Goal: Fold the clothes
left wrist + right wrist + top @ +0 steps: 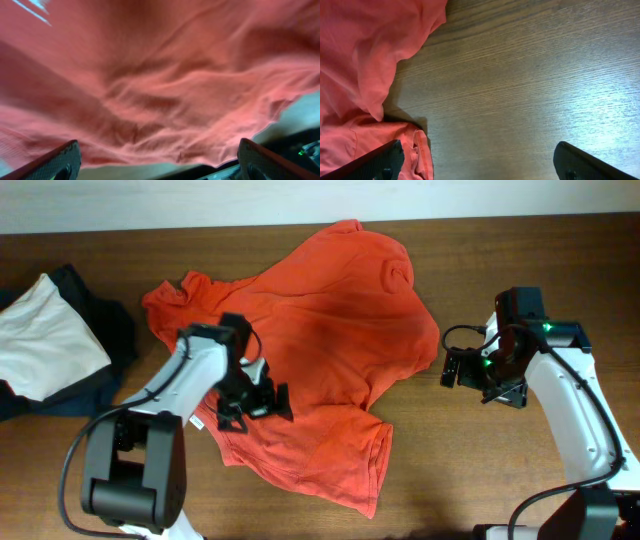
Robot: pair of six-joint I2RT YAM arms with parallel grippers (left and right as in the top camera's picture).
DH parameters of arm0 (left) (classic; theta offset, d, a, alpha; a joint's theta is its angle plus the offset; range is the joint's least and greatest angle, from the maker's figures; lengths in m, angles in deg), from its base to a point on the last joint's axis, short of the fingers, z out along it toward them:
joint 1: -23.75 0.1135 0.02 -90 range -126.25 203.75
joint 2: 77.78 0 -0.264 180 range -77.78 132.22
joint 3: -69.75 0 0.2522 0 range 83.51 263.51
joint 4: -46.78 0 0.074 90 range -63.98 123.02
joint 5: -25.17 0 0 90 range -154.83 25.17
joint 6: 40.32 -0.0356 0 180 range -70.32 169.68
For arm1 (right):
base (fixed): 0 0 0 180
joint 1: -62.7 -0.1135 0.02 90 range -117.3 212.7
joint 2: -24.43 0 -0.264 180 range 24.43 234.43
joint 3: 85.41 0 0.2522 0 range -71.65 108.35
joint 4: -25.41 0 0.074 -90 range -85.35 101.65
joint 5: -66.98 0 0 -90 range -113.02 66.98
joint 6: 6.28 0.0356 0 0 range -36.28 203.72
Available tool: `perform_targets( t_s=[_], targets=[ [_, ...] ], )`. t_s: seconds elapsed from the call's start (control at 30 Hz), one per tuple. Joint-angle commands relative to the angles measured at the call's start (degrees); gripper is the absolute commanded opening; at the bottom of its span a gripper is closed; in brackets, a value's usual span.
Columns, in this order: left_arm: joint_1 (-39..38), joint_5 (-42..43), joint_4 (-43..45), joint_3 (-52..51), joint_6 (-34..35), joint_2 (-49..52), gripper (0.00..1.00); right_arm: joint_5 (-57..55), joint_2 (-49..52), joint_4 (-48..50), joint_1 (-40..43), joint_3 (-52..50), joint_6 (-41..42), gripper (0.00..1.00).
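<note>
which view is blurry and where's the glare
Left wrist view: the T-shirt fills the frame, soft and out of focus, with a bright streak top left. Right wrist view: sharp wood grain, pale glare on the table at right, dark shadow under the T-shirt's edge. Overhead view: sharp, evenly lit.

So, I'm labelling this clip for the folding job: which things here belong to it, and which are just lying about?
Belong to the job:
orange-red T-shirt, lying crumpled
left gripper, open over its lower left part
right gripper, open beside its right edge

Just lying about:
white folded garment, far left
dark navy garment, under it
</note>
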Motion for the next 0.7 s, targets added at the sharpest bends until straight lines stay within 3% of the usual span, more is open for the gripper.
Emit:
perform_targets(
  t_s=[0.0,0.07,0.1,0.17,0.3,0.43,0.47,0.53,0.57,0.6,0.67],
  targets=[
    [-2.05,-2.51,5.92,-7.39,5.70,0.52,0.98,-0.70,-0.83,-0.09,0.26,0.85,-0.59,0.99],
    [-1.97,-4.22,11.56,-11.56,7.02,0.52,0.84,-0.70,-0.83,-0.24,0.26,0.85,-0.59,0.99],
    [-1.95,-6.23,14.21,-13.09,7.41,0.52,0.61,-0.70,-0.83,-0.24,0.26,0.85,-0.59,0.99],
    [-1.42,-12.76,18.08,-13.94,7.41,0.52,0.27,-0.70,-0.83,-0.26,0.26,0.85,-0.59,0.99],
    [4.35,-25.09,26.47,-11.69,7.41,0.52,0.09,-0.70,-0.83,-0.24,0.26,0.85,-0.59,0.99],
    [13.94,-24.92,27.87,-3.91,7.39,0.52,0.02,-0.68,-0.83,-0.24,0.26,0.85,-0.59,0.99],
    [15.87,-24.00,27.17,-1.79,7.30,0.52,0.02,-0.70,-0.83,-0.24,0.26,0.85,-0.59,0.99],
    [18.82,-18.51,24.35,1.99,4.74,0.52,0.55,-0.70,-0.83,-0.22,0.26,0.85,-0.59,0.99],
    [19.76,-14.12,20.70,3.87,4.37,0.50,0.86,-0.70,-0.79,-0.22,0.26,0.85,-0.59,0.99],
    [19.93,-11.45,17.68,4.72,4.35,0.50,0.99,-0.68,-0.74,-0.22,0.26,0.85,-0.59,0.99],
    [19.34,-6.21,7.87,5.42,4.33,0.50,0.99,-0.70,-0.24,-0.20,0.26,0.83,-0.59,0.99]
  ],
)
